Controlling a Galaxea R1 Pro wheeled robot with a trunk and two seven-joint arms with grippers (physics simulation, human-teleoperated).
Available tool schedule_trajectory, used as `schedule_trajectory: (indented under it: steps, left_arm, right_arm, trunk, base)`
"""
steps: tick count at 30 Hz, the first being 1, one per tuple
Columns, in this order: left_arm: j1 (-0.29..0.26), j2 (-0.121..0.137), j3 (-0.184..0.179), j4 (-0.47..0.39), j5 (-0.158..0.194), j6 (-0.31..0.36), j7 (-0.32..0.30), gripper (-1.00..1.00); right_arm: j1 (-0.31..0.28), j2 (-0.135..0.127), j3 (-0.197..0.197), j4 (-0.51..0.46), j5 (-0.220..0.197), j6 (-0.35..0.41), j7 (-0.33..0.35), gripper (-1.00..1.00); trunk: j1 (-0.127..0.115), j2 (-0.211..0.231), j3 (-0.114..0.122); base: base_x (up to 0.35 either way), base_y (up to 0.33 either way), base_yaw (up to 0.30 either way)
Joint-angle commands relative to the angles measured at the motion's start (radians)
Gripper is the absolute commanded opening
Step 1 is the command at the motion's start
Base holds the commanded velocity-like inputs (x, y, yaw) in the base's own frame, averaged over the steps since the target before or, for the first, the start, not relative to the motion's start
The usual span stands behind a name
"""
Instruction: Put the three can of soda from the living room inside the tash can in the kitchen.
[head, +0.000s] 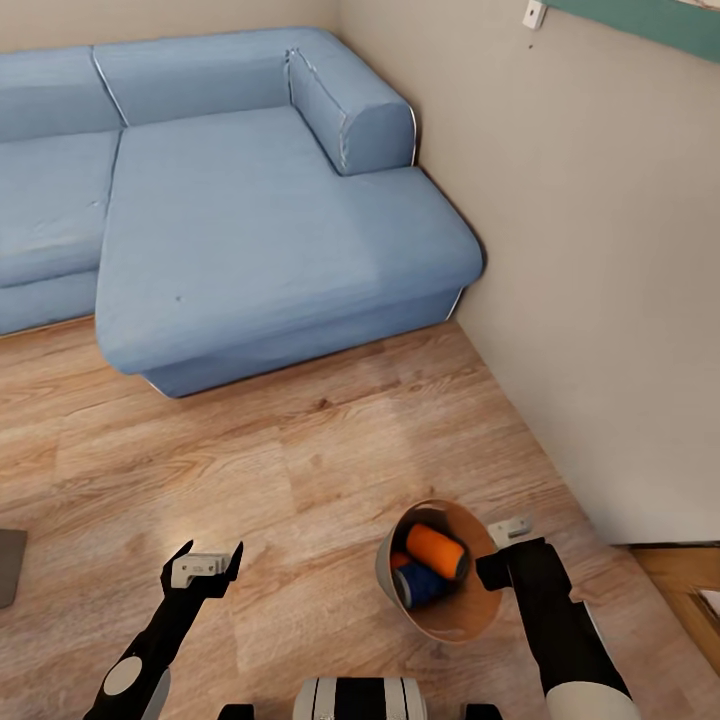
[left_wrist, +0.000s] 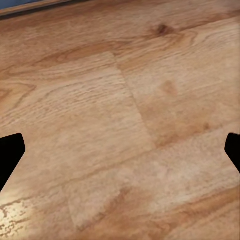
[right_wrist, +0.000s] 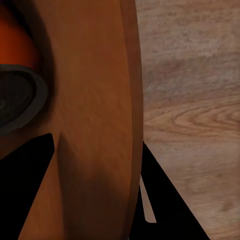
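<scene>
I have the tash can in my right gripper, low and right of centre in the head view, tipped so its copper-brown inside faces the camera. In the right wrist view my two dark fingers straddle the bin's wall, one inside and one outside, closed onto the rim at its right edge. Inside the bin lie cans of soda: an orange can on top, a dark blue can below it, and a sliver of a further orange-red one at the left, mostly hidden, so I cannot be sure of the count. My left gripper hangs at the lower left of the head view with its fingers spread wide and nothing between them, over the wood-plank floor. The light blue sofa across the upper part of the frame and the beige wall on the right tell me this is the living room, so I judge the bin has yet to reach the kitchen. The bin looks stiff and thin-walled, light in itself; the loose cans will roll and shift the load if I tilt or jolt it. A pinch on one side of the rim leaves the weight hanging off-centre, so the smooth wall could twist or slip between my pads. I would keep the mouth turned upward, and a second hold on the opposite rim with the free left gripper would steady it.
</scene>
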Motion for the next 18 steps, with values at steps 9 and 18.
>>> schedule_trajectory:
  steps: [9,18]
  left_arm:
    - [0.0,0.0,0.0,0.01,-0.001,0.0,0.0,1.0]
    - [0.0,0.0,0.0,0.018,0.0,-0.001,0.0,1.0]
  right_arm:
    - [0.0,0.001,0.005,0.002,-0.017,0.004,0.001,-1.0]
    - [0.0,0.001,0.007,0.002,-0.017,0.004,0.001,-1.0]
  trunk:
    - [0.035,-0.063,-0.028]
    - [0.069,-0.126,-0.056]
  base:
    - [0.0,0.0,0.0]
    - [0.0,0.0,0.0]
